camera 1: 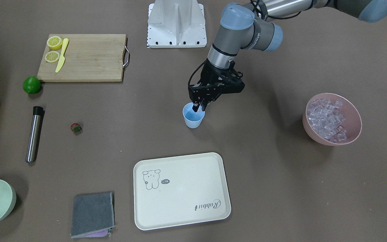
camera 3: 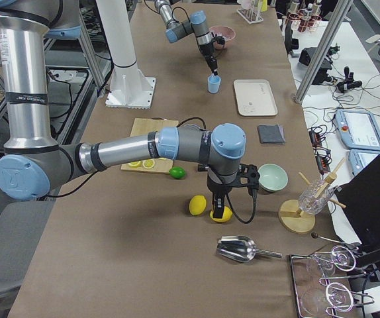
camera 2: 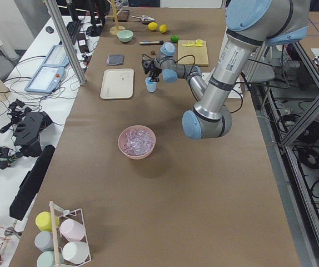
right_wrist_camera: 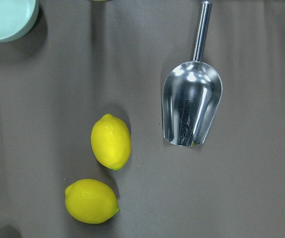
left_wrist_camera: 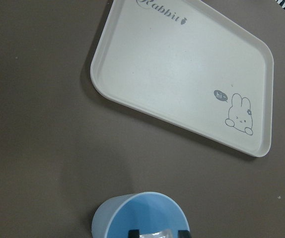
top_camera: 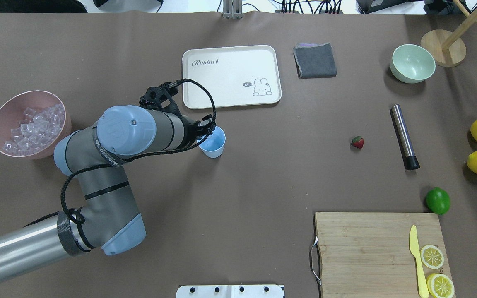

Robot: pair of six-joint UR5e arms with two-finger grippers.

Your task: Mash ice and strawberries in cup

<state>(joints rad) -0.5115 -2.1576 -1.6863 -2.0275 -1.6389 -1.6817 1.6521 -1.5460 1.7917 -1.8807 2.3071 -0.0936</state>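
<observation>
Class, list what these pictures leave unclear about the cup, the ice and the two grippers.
- Cup contents: the left gripper blocks its mouth in the front view, the arm's wrist in the overhead; the left wrist view's bottom edge cuts it.
- Ice cube between the fingertips: mostly cut off by that edge.
- Right gripper: seen only in the exterior right view, over the lemons; open or shut unclear.

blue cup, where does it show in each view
front-facing: centre, cup just above the tray
overhead: left of centre, below the tray
exterior left: upper middle, right of the tray
exterior right: top centre, left of the tray
left wrist: bottom edge, under the left tool pinching an ice cube
right wrist: not in it
shared landmark: the cream rabbit tray
</observation>
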